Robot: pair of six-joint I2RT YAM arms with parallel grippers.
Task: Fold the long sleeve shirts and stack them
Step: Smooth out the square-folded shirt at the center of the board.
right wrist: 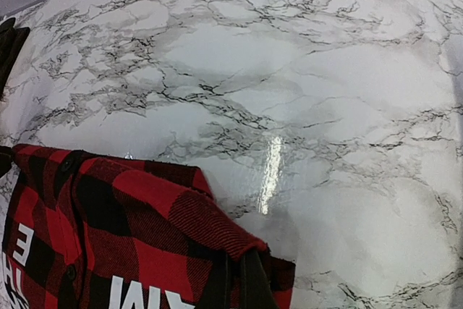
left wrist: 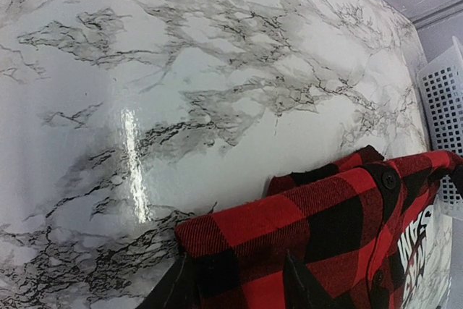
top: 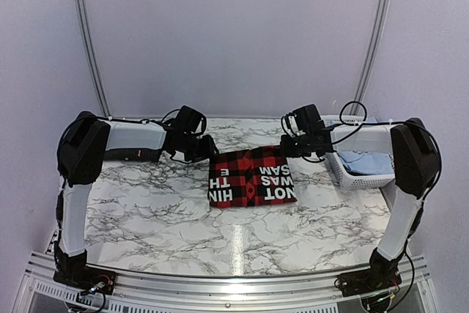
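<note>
Red-and-black plaid shirt (top: 253,176) lies folded into a rough rectangle on the marble-patterned table (top: 161,203), toward the far edge and midway between the two arms. Its plaid face faces up and carries white block lettering, upside down in the overhead view. The fragments that can be read are "NOT", "WAS" and "SAM" on one side of the fold, and "HIN", "TH" and a lone "E" on the other. The rest of the words is folded out of sight. In the right wrist view only an "E" and parts of other letters show. In the left wrist view the print is too skewed to read.

The left gripper (left wrist: 235,281) sits at the shirt's far left corner, its fingers (left wrist: 172,289) standing apart with the cloth lying flat between them. The right gripper (right wrist: 241,276) is at the far right corner, its jaws closed together and pinching the plaid shirt's folded edge.

A white slotted basket (top: 343,172) stands just right of the shirt, with light blue cloth (top: 366,160) inside it.
</note>
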